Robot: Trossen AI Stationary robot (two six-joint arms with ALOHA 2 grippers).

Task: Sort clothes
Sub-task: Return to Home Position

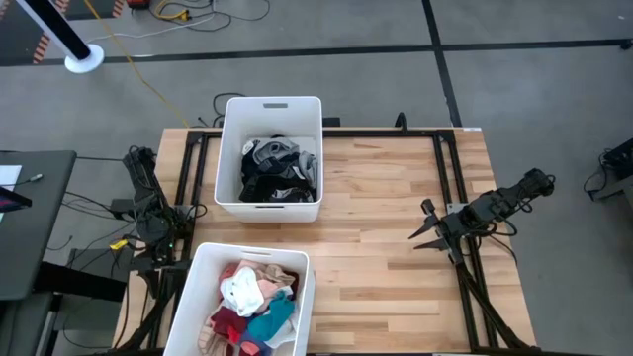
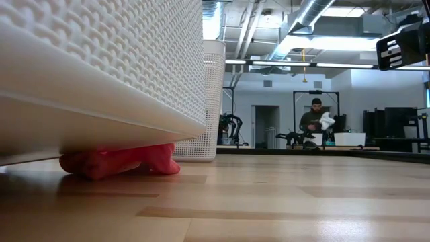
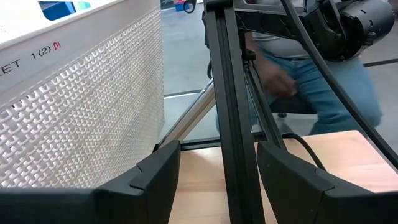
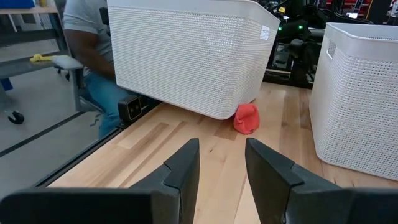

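The clothes lie in two white bins. Dark, grey and black pieces fill the far bin. White, pink, teal and maroon pieces fill the near bin. One red piece lies on the table, caught under the near bin's raised bottom edge. My left gripper is open at the table's left edge, beside the near bin, with a black frame post showing between its fingers. My right gripper is open at the right side, level, facing the bins, and holds nothing.
Black frame rails run along the table's edges and the far side. Bare wood lies between the bins and the right arm. A person in blue jeans is close to the table's near left side. Another person is far off in the room.
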